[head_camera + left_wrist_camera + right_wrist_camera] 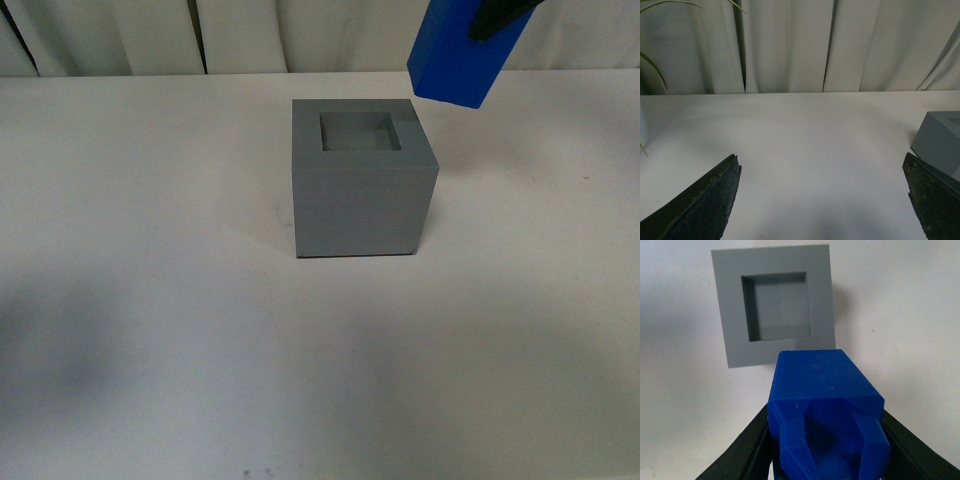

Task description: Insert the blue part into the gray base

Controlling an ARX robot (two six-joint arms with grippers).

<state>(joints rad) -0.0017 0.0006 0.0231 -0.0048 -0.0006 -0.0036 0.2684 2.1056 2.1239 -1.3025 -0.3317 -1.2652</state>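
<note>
Right gripper, clamped on tilted bright blue plastic block, should square it above the recess of the matte gray cube.

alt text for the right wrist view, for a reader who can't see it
The right tool grips the blue part by its sides, with the camera looking down past it at the gray base, whose square recess is empty. The base sits on a plain white table, and the part is not yet in the recess.
</note>
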